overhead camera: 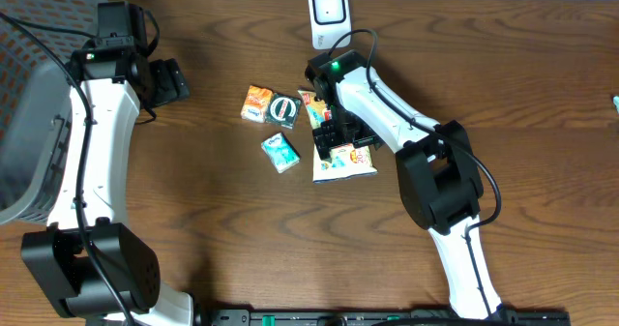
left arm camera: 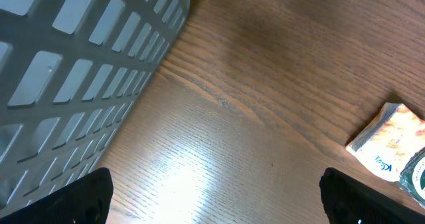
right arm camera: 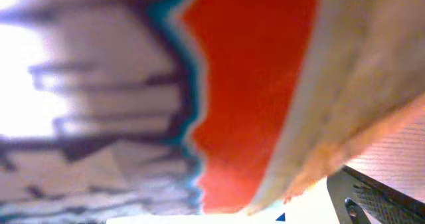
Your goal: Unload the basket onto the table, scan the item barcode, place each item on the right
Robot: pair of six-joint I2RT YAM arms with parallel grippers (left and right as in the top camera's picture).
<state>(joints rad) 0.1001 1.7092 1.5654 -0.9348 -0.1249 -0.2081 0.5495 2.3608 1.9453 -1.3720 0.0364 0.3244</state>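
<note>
The white barcode scanner (overhead camera: 328,7) stands at the table's far edge. My right gripper (overhead camera: 334,133) hangs low over a single large snack bag, which shows on either side of it. In the right wrist view a blurred red, white and grey packet (right arm camera: 252,84) fills the frame right against the camera. Only one finger (right arm camera: 378,199) shows, far out at the lower right, so the jaws stand open. My left gripper (overhead camera: 169,82) is open over bare wood, its fingertips (left arm camera: 86,199) wide apart with nothing between them.
An orange packet (overhead camera: 256,103), a dark green round-logo packet (overhead camera: 283,110) and a teal packet (overhead camera: 280,152) lie left of the right gripper. The orange packet (left arm camera: 392,141) also shows in the left wrist view. A grey slotted basket (overhead camera: 29,123) fills the left edge.
</note>
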